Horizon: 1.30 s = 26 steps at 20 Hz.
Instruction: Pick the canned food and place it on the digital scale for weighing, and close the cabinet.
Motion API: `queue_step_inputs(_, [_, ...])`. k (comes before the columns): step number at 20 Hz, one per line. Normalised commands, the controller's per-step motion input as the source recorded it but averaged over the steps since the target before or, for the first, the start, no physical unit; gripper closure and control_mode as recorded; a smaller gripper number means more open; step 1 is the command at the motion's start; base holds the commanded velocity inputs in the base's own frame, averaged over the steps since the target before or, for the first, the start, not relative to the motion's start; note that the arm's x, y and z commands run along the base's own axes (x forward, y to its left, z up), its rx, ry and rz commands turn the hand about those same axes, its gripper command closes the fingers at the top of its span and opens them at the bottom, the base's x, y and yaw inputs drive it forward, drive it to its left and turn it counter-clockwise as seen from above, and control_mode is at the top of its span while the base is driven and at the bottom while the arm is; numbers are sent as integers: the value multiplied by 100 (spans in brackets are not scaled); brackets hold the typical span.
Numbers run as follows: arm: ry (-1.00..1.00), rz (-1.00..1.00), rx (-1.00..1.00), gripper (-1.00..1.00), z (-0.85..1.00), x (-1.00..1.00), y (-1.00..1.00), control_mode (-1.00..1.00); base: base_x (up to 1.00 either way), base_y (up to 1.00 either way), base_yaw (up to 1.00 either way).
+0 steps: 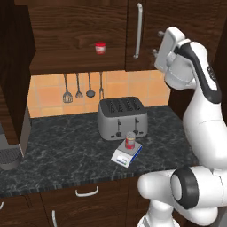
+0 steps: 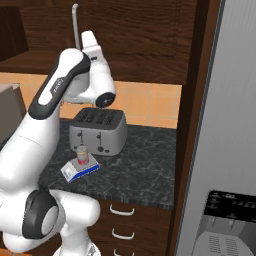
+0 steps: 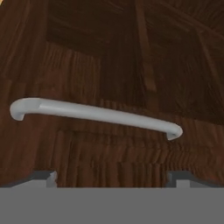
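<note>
1. The small red-labelled tin of canned food (image 1: 130, 141) is standing upright on the flat grey-topped digital scale (image 1: 126, 155), on the dark marble surface (image 1: 66, 146).
2. The hand (image 1: 156, 43), fingers spread and released, is facing the dark brown wood-grain cabinet (image 1: 177, 17) beside its silver bar handle (image 3: 94, 114).

Arm: white, rose from the base, elbow bent, forearm reaching up and forward | Hand (image 1: 156, 43): raised high, pointed away from the cameras | Fingers (image 3: 43, 177): two dark tips spread wide apart, holding nothing

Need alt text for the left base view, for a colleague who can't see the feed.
The canned food stands upright on the digital scale in front of the toaster. The arm's pincer is raised beside the cabinet door handle; a cup sits on the open shelf.
</note>
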Motion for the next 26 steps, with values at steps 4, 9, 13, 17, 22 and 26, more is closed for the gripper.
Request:
queue_step_inputs(4, [-2,-2,1,-100,19,-73,-1,-100,0,0,0])
queue_step_inputs(9, [0,0,0,-100,18,-79,-10,-100,0,0,0])
queue_step_inputs(13, [-1,0,0,-100,14,-81,0,-100,0,0,0])
queue_step_inputs(17, [0,0,3,-100,13,-79,9,-100,0,0,0])
queue_step_inputs(22, [0,0,11,-100,9,-90,3,-100,0,0,0])
queue_step_inputs(26, [0,0,7,-100,0,-94,44,-100,0,0,0])
